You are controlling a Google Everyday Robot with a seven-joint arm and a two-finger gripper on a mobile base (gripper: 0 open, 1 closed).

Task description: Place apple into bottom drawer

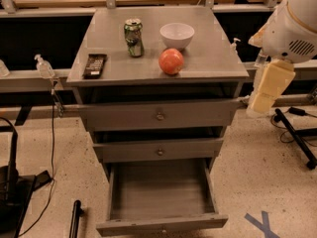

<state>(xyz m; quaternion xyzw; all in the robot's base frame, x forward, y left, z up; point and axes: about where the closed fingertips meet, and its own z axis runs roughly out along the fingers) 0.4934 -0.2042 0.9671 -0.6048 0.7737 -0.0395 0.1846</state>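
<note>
Apple (171,61) sits on surface (213,53) by bowl (177,33), untouched; bottom drawer (163,190) already open. Tool (261,103) hangs right of surface, grip state can't tell. You're at pre-grasp: bring tool over apple, grab from above

Dim, warm indoor light, and we read it as coming from overhead. The gripper (261,99) hangs far right, lit pale yellow, beside the cabinet top (208,58). Left of the gripper, we note a soft sheen on that top and a small highlight on the apple (171,61). Below-left of the gripper, the open bottom drawer (161,195) sits shaded, and the gaps under the upper drawers (158,115) go black.
</note>
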